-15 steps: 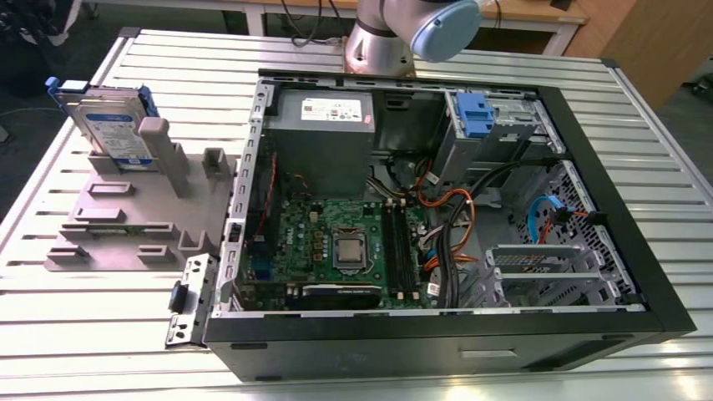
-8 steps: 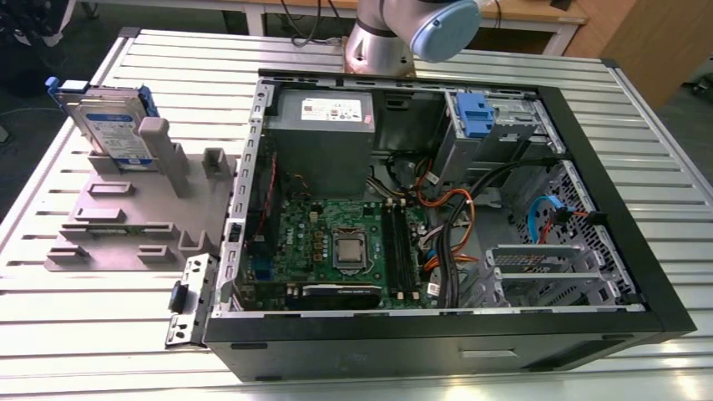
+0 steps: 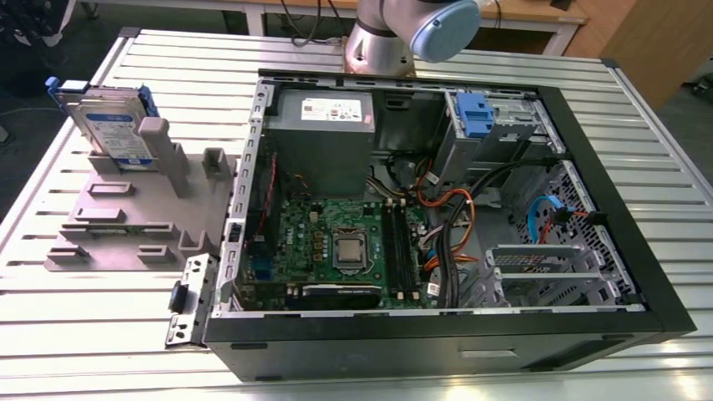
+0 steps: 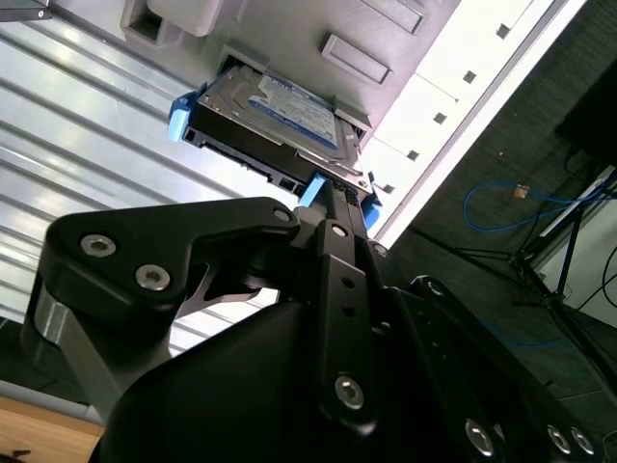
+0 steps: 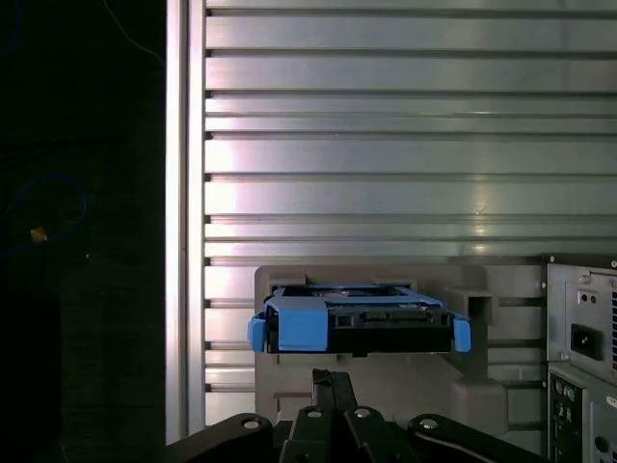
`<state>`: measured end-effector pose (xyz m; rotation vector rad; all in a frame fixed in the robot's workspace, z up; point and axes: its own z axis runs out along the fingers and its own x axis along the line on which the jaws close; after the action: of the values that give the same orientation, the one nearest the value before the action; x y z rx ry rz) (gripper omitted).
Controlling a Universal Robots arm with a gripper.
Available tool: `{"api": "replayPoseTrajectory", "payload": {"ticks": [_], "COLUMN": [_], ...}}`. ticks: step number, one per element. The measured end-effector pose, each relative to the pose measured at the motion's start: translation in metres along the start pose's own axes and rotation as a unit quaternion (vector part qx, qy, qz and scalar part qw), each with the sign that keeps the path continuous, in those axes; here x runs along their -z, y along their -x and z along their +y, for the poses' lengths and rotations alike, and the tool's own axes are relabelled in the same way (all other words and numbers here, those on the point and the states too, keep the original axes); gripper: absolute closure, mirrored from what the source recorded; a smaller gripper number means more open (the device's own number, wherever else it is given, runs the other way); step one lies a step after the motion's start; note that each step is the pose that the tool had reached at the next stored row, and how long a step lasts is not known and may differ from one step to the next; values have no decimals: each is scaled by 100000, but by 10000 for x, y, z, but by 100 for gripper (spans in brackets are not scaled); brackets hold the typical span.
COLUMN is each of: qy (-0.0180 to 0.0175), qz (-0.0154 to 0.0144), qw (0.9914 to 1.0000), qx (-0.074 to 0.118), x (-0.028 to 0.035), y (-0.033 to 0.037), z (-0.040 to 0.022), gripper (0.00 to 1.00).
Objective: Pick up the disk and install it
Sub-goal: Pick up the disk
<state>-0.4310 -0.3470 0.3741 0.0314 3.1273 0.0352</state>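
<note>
The disk (image 3: pixel 112 125) stands on edge in a slot of a grey stand (image 3: pixel 123 225), on the slatted table (image 3: pixel 624 109) at the exterior view's left of the open case (image 3: pixel 669 292) and well apart from it. Its labelled face is turned towards the exterior camera and the blue bracket (image 3: pixel 69 86) wraps its edges. The arm (image 3: pixel 390 33) shows at the far side of the table, behind the case, and nothing touches the disk. In the first wrist view the gripper (image 5: pixel 333 378) points at the disk's narrow end from a distance. Its fingers look pressed together with no gap, and they hold nothing. Nothing has been picked up, so the task is at its start. The disk looks like a stiff metal block, probably heavy for its size, and likely to be harmed by a knock or a drop. Its flat faces are smooth and could slip under light pressure. The plastic bracket would probably flex if squeezed alone. The best hold seems to be on the part that rises free of the stand. The fingers would close across the thin dimension, on the two flat faces near the middle of the upper edge, so that the weight hangs evenly. That hold would also keep clear of the connector end seen in the first wrist view.
</note>
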Motion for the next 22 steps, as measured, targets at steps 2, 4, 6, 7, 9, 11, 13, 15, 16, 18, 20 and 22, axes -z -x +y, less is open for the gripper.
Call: {"api": "replayPoseTrajectory", "payload": {"ticks": [2, 4, 6, 7, 9, 11, 13, 15, 16, 18, 20, 22], "qy": [1, 1, 3, 3, 5, 3, 2, 8, 15, 34, 57, 81], "qz": [1, 1, 1, 3, 0, 2, 3, 15, 26, 56, 93, 131], "qw": [100000, 100000, 100000, 100000, 100000, 100000, 100000, 99998, 99994, 99969, 99916, 99831], "qx": [77, 84, 92, 98, 103, 112, 142, 604, 1099, 2501, 4105, 5808], "x": [0, 0, 0, 0, 0, 0, 0, 0, 0, 0, -1, -2], "y": [0, 0, 0, 0, 0, 0, 0, 0, 0, -1, 0, 0], "z": [0, 0, 0, 0, 0, 0, 0, 0, 0, 0, 0, 0], "gripper": [89, 89, 89, 89, 89, 89, 89, 89, 89, 89, 89, 89]}}
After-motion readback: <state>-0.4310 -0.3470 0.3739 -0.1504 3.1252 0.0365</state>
